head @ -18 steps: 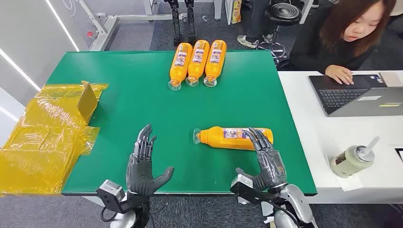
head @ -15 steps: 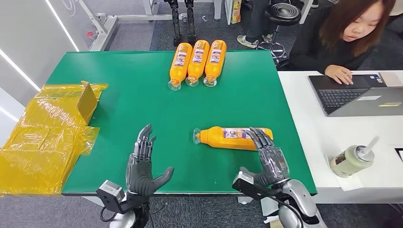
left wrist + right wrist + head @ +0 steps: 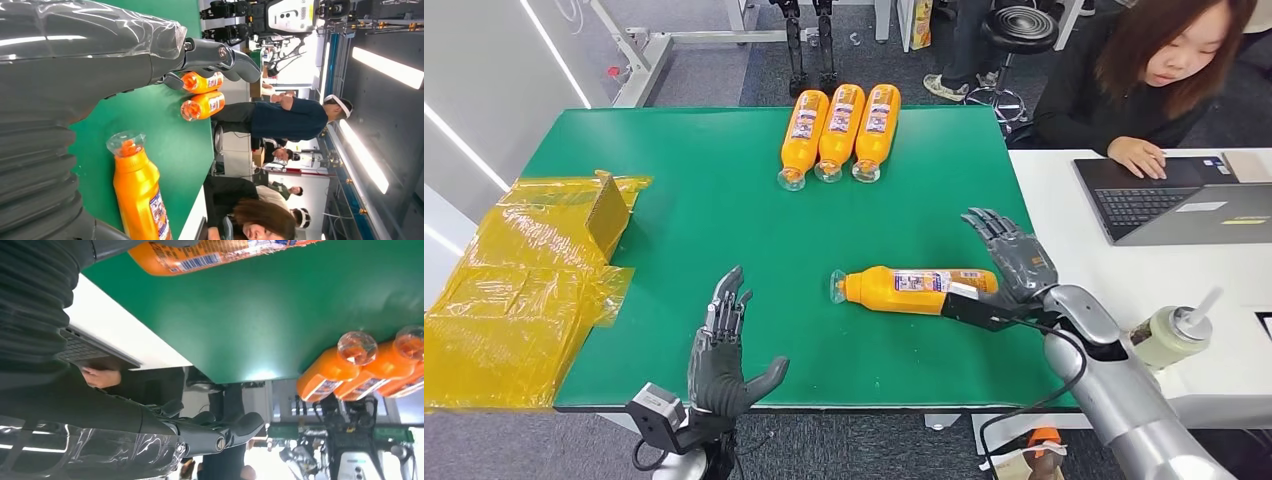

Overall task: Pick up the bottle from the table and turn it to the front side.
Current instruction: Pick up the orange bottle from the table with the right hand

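**Right hand at bottle's base end; bottle flat, cap toward robot's left**

Right hand [image 3: 1014,262] noted raised at the base end of the lone bottle [image 3: 914,290], fingers spread and pointing up and away, thumb low along the near side of the base. Nothing clasped; actual contact between thumb and bottle could not be settled from the head view. In the right wrist view, fingers [image 3: 220,432] seen apart with only air between them, bottle's barcode side just beside the wrist cover.

Left hand [image 3: 720,350] logged near the front edge of the worktop [image 3: 674,180], fingers spread, holding nothing, well apart from the bottle and off its cap end.

Bottle recorded lying flat on the green worktop, near the front right. Long axis across the robot's view, clear cap toward the robot's left, base toward the right hand. Label partly facing up.

Judged: right hand much the nearer, bottle immediately to its left; grasp around the base section likely, then a roll about the long axis to bring the front up.

Three more bottles [image 3: 839,125] lay side by side at the far edge, caps toward the robot.
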